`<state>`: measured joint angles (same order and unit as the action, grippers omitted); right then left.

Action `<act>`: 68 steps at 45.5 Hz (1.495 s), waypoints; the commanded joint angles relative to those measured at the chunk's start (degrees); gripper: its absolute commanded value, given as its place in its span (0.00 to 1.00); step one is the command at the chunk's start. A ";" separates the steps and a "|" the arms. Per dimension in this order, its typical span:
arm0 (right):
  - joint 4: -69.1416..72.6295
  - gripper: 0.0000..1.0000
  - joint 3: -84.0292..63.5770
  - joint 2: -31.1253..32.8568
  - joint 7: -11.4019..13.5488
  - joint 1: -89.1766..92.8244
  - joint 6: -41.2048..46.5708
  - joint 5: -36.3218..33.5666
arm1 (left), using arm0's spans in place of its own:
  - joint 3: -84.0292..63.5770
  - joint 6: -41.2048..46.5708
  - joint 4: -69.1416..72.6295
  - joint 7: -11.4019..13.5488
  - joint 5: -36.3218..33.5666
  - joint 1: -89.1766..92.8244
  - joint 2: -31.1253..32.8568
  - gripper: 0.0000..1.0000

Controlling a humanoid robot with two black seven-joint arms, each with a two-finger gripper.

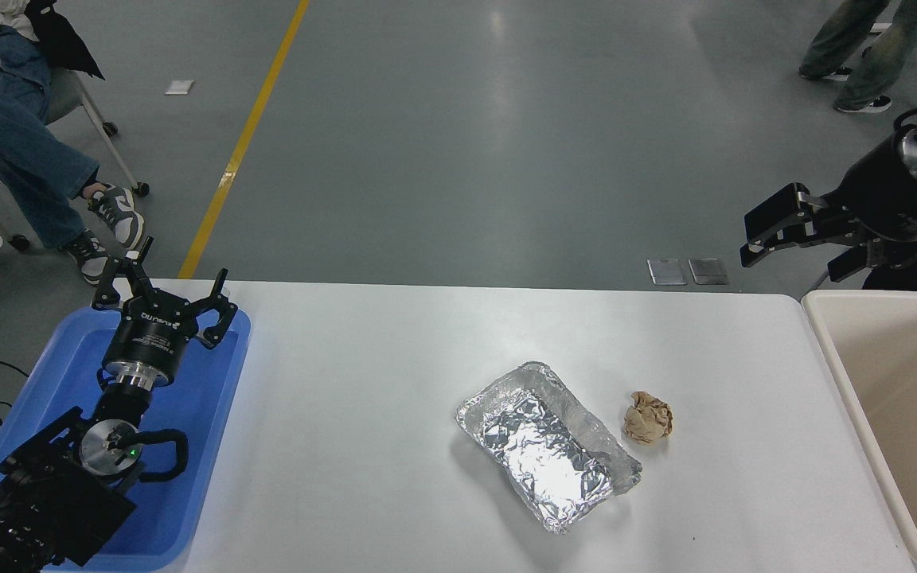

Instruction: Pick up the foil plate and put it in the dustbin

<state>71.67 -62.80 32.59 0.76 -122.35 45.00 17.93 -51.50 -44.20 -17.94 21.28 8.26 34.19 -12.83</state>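
The foil plate [548, 447] lies flat on the white table [363, 414], right of centre, its long side running diagonally. The dustbin [900, 414] stands at the table's right end, only partly in view. My right gripper [753, 239] is up at the right edge, beyond the table's far edge and above the bin's far corner, well away from the plate; its fingers stand apart and hold nothing. My left gripper [164, 290] is parked open over the blue tray at the lower left.
A small crumpled brown paper ball [649, 417] lies just right of the foil plate. A blue plastic tray [188, 446] sits at the table's left end. A seated person [21, 135] is at the far left, another person's legs [864, 48] at the top right.
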 commanded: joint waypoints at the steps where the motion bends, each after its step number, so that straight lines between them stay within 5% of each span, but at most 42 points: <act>1: 0.05 1.00 0.40 -4.99 -0.06 3.43 0.00 0.35 | 0.00 -0.01 0.01 -0.01 0.00 0.00 0.00 1.00; 29: -11.90 0.98 13.05 -22.22 -0.41 23.56 -3.34 8.78 | 0.00 -0.01 0.01 -0.01 0.00 0.00 0.00 1.00; 68: -28.61 0.94 17.36 -29.96 -0.59 43.25 -12.48 11.16 | 0.00 -0.01 -0.08 -0.01 0.00 0.00 0.00 1.00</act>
<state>46.16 -46.20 3.44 0.28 -83.09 35.11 28.95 -51.50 -44.20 -17.96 21.28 8.26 34.19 -12.81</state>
